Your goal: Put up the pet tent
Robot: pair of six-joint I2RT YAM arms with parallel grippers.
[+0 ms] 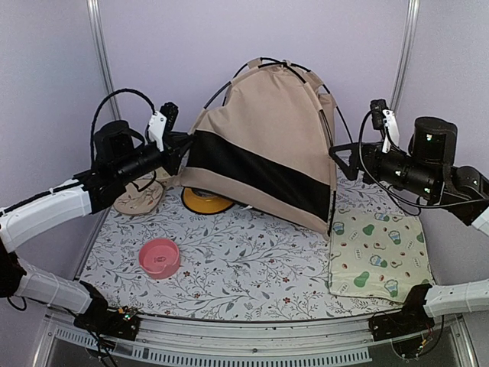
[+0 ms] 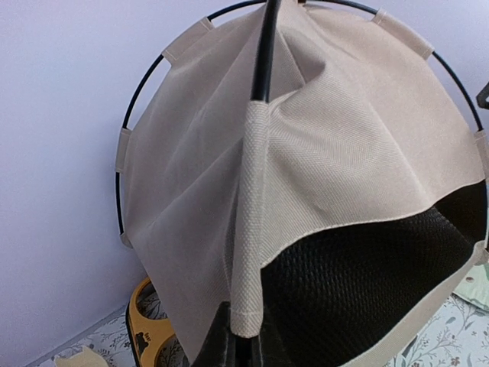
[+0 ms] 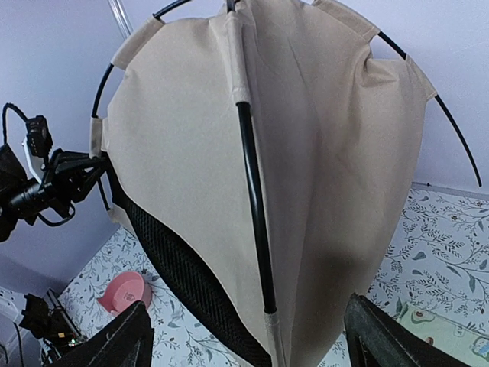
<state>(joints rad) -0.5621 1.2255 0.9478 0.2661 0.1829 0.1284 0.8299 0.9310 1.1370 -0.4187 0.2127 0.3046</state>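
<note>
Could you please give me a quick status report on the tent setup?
Left gripper shut on the tent, left edge. Right gripper open around its right pole. Tent raised, tilted. Yellow feeder partly beneath it.

Tan pet tent (image 1: 263, 130), black mesh band, upright on thin black poles (image 3: 252, 206), rear centre.
</note>
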